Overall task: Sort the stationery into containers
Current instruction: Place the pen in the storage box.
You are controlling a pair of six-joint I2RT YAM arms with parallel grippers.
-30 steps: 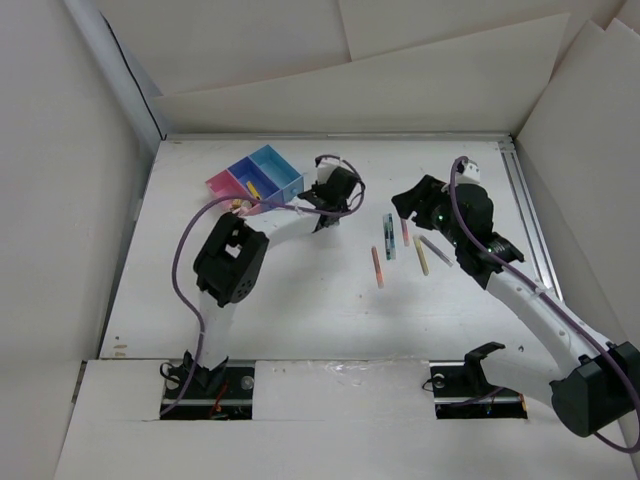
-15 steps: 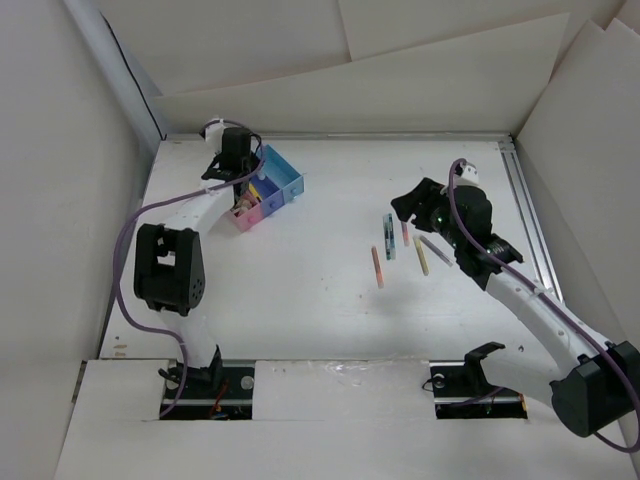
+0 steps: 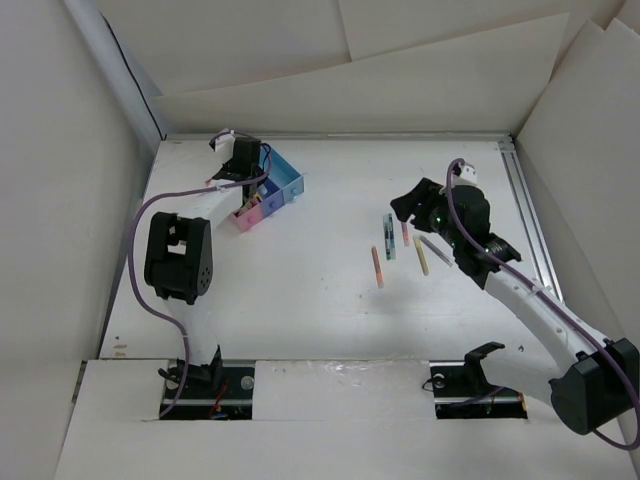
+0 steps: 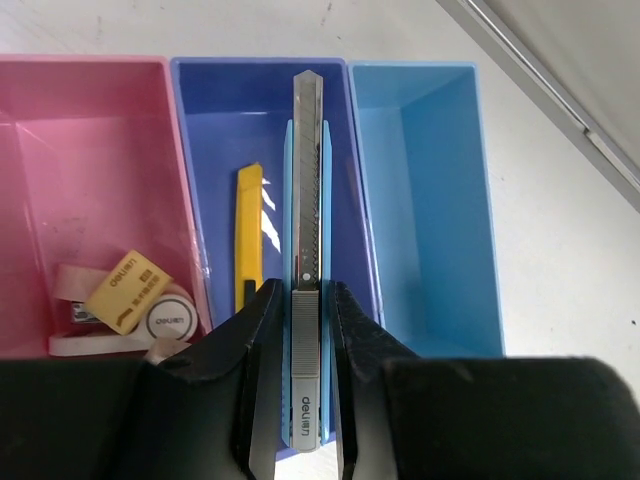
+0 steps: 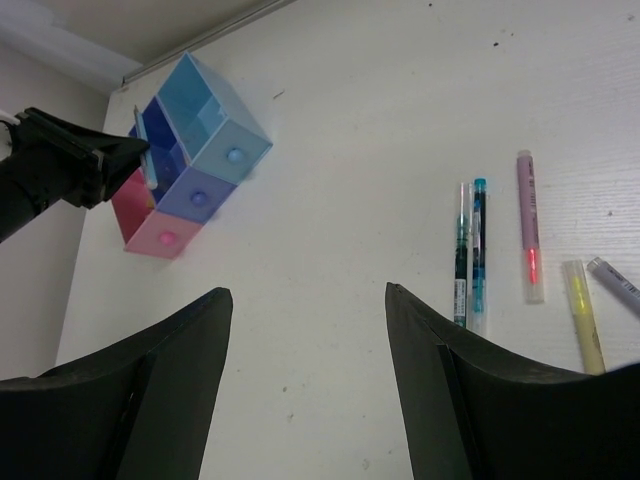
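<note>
White table (image 3: 300, 290), left fingers (image 4: 262, 380) clamping knife (image 4: 308, 230) over dark blue bin (image 4: 215, 130), right fingers (image 5: 150, 400) spread

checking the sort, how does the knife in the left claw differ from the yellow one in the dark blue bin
Colour: the slim silver and pale blue utility knife looks metallic; the slim yellow plastic utility knife is yellow. State: the silver one is pinched in the left claw over the dark blue plastic bin; the yellow one lies loose on that bin's floor. Both point along the bin's length.
</note>
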